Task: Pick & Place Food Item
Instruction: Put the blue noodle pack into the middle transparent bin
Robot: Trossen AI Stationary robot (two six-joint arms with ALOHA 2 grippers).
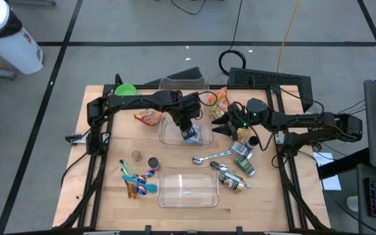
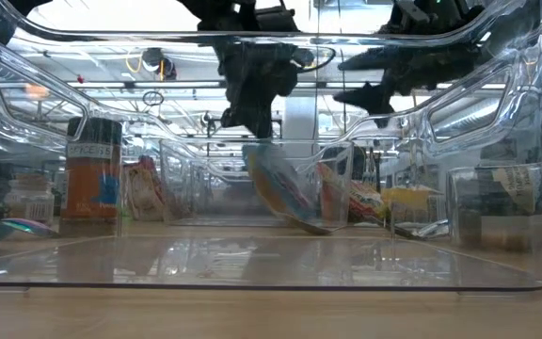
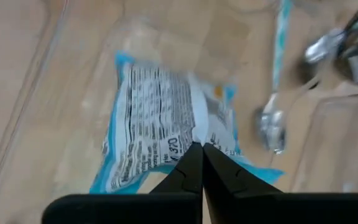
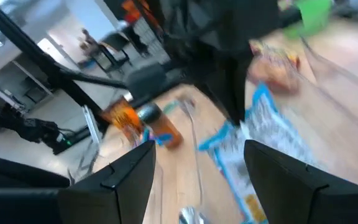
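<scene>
A wooden worktop carries two clear plastic bins. The far clear bin sits near the middle; the near clear bin lies closer to the front edge.

The left pincer hangs over the far clear bin, its fingers pressed shut on the edge of a blue-and-white snack packet. The packet dangles just inside that bin.

Risk, as a judgement: the grip catches only a thin edge of crinkly foil, so the packet could slip free or swing during a lift and clip the bin wall. The right pincer hovers just beside the far clear bin with its fingers spread and holding nothing; it stands close enough that the two arms could brush.

On the path towards the near clear bin lie a metal spoon and small bottles. On the far clear bin's other side lie an orange snack bag, then a green bowl. Coloured cutlery lies beside the near clear bin.
</scene>
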